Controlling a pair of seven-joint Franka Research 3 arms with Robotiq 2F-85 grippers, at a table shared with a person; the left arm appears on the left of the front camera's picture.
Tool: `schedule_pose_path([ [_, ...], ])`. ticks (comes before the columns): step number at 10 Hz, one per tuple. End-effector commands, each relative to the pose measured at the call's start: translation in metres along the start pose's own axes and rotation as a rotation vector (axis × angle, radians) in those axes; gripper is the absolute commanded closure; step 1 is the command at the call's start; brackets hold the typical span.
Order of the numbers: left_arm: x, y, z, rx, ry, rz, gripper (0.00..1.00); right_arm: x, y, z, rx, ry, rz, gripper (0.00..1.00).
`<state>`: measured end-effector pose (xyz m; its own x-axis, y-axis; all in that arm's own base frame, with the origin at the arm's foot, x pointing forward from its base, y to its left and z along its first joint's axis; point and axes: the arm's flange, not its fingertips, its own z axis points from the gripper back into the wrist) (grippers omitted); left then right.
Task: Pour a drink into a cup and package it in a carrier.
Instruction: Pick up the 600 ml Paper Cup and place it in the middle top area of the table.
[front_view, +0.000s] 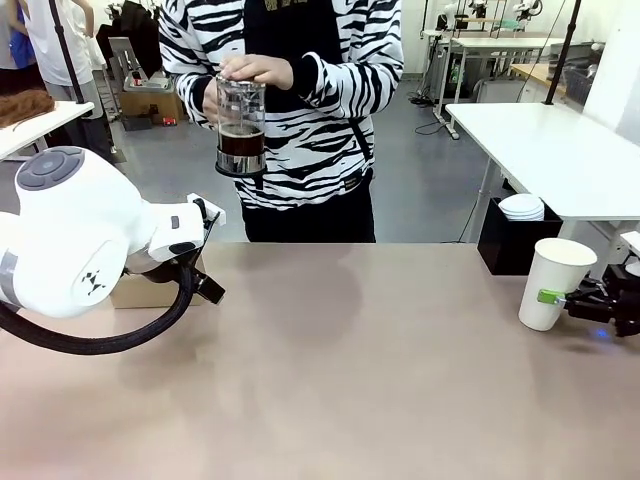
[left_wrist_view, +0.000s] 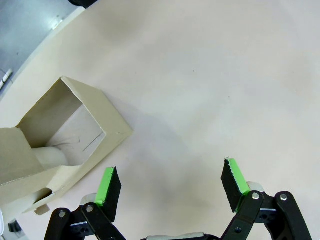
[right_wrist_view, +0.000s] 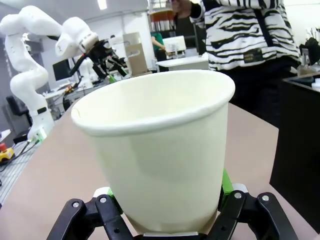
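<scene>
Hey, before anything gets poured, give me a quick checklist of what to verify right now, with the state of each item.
1. Right gripper grips the cup: ok, green pads press both sides of its lower wall.
2. Cup upright with its top open, no lid on: ok.
3. Cup empty inside: cannot tell, its bottom is hidden.
4. Jug with the drink over the cup: not ok, the person's hand holds it across the table, far from the cup.
5. Left gripper out of the way: ok, open above the table beside the cardboard box, far from the cup.
</scene>
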<state>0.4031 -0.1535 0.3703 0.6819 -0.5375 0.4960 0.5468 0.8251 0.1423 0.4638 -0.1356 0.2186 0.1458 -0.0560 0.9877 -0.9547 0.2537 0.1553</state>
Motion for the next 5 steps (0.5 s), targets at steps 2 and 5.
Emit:
schedule_pose_path([
  [2, 0.000, 0.001, 0.000, -0.002, -0.001, 0.003, 0.00, 0.066, 0.038, -0.052, -0.069, -0.046, -0.042, 0.20],
  [5, 0.000, 0.001, 0.000, -0.002, -0.001, 0.003, 0.00, 0.093, 0.061, -0.138, -0.155, -0.087, -0.116, 0.20],
])
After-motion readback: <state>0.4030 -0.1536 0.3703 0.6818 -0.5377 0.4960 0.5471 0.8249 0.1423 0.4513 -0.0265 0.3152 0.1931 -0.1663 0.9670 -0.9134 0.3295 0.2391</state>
